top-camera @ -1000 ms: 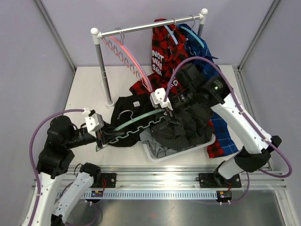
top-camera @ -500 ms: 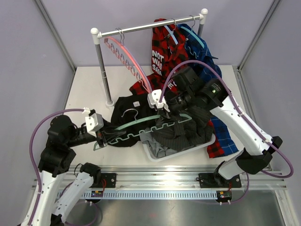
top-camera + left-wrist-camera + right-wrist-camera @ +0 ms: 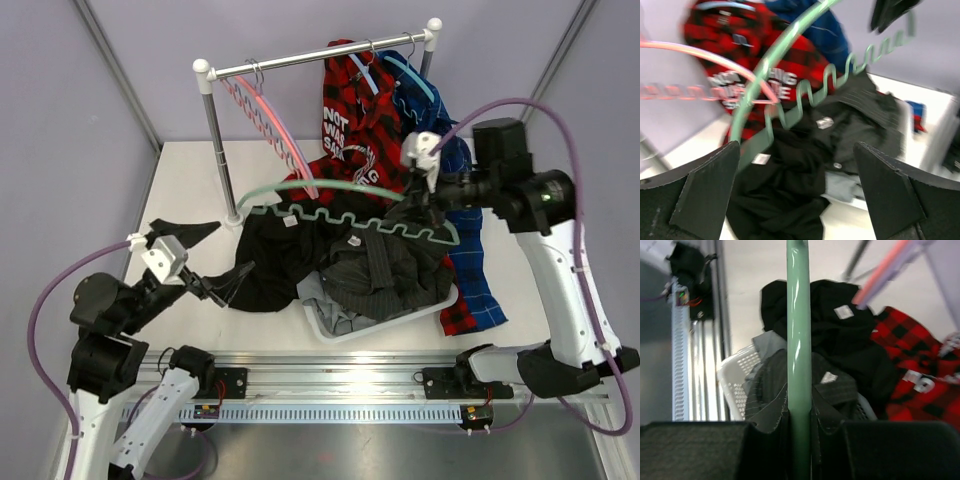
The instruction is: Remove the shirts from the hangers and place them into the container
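My right gripper (image 3: 432, 196) (image 3: 800, 450) is shut on a bare green hanger (image 3: 345, 205) (image 3: 799, 355), held level above the clothes. A black shirt (image 3: 272, 262) (image 3: 785, 185) lies on the table, spilling against the white container (image 3: 345, 330) (image 3: 737, 375). In the container lie a dark pinstriped shirt (image 3: 385, 272) (image 3: 835, 382) and a grey shirt (image 3: 335, 305). My left gripper (image 3: 208, 258) (image 3: 797, 200) stands open near the black shirt's left edge, holding nothing. The red plaid shirt (image 3: 350, 110) (image 3: 740, 40) and blue plaid shirt (image 3: 425, 110) hang from hangers on the rail.
The white-and-steel rail (image 3: 320, 57) stands at the back, with an empty pink hanger (image 3: 268, 118) (image 3: 705, 56) near its left post (image 3: 220, 150). Plaid cloth (image 3: 470, 290) trails down onto the table right of the container.
My right gripper shut on the green hanger and carried it up and to the right, clear of the black shirt. My left gripper opened and drew back to the left.
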